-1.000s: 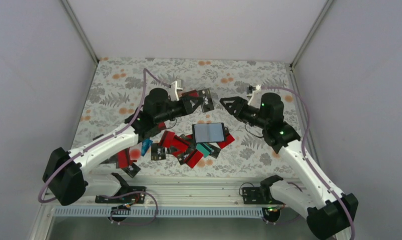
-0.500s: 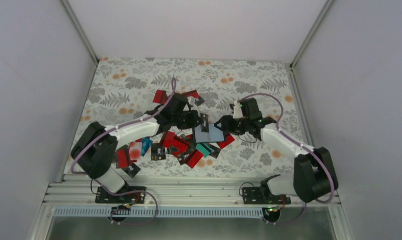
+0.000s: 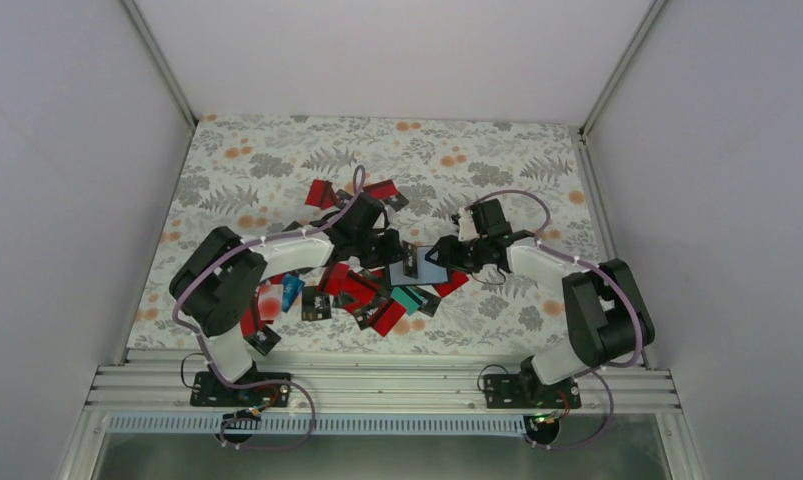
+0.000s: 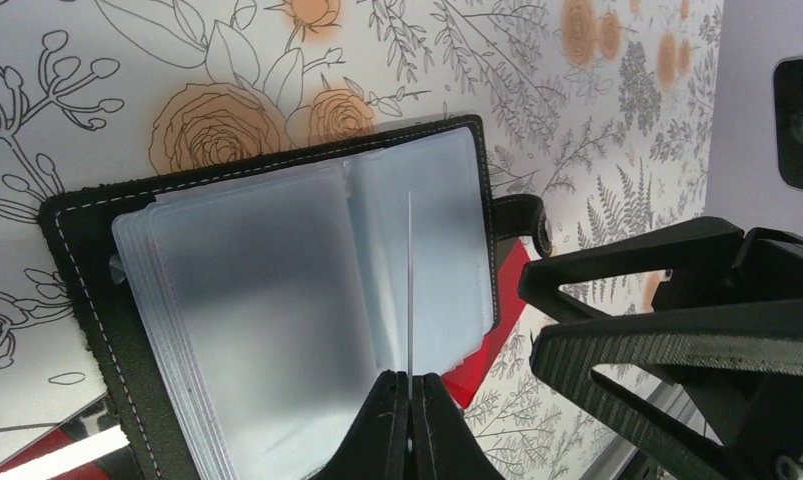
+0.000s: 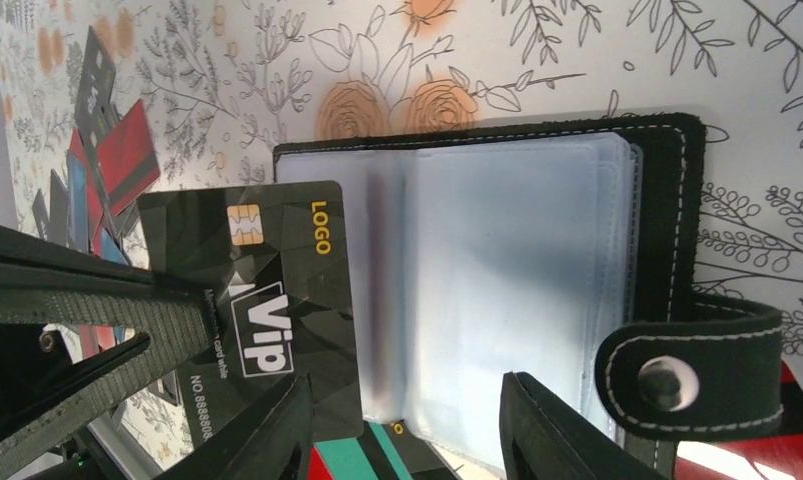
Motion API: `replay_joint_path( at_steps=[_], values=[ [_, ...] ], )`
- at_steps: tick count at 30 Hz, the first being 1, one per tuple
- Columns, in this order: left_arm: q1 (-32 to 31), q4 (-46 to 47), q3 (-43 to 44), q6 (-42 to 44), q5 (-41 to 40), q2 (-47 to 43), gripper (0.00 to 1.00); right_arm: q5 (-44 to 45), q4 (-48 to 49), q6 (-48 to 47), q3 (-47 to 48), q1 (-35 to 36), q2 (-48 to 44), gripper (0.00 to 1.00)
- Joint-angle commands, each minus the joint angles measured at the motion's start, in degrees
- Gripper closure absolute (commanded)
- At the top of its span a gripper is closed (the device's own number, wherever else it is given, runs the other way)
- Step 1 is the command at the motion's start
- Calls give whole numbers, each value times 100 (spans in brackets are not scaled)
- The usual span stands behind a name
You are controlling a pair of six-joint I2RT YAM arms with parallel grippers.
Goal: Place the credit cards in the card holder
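Note:
The card holder (image 3: pixel 430 268) lies open on the flowered table, its clear sleeves (image 4: pixel 267 300) facing up. My left gripper (image 3: pixel 404 252) is shut on a black VIP credit card (image 5: pixel 262 300) and holds it on edge over the holder's left half. In the left wrist view that card is a thin line (image 4: pixel 410 280) rising from the left gripper (image 4: pixel 410 380). My right gripper (image 5: pixel 402 430) stands open over the sleeves (image 5: pixel 517 270) with nothing between its fingers. More credit cards (image 3: pixel 362 292), red, black and teal, lie heaped in front of the holder.
The holder's snap strap (image 5: pixel 682 375) sticks out on its right side. Red cards (image 3: pixel 323 192) lie behind the left arm, and others (image 3: pixel 257 325) lie near the front left. The right gripper (image 4: pixel 677 330) stands close to the left one.
Both arms have come down over the open holder. The left one brought the black card down from above. The right gripper's fingers have narrowed a little.

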Motion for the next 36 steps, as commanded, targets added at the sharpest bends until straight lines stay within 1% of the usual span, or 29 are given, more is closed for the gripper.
replay_joint_path(
  at_steps=[1, 15, 26, 36],
  values=[
    [19, 15, 107, -164, 197, 137, 98, -32, 272, -137, 110, -99, 190, 51],
    [19, -94, 256, -235, 436, 511, 98, -7, 343, -158, 54, -424, 588, 52],
    [19, -149, 324, -193, 454, 601, 98, 93, 338, -86, -178, -607, 451, 53],
    [19, -169, 402, -188, 509, 658, 98, 226, 374, -185, -374, -637, 482, 54]
  ],
)
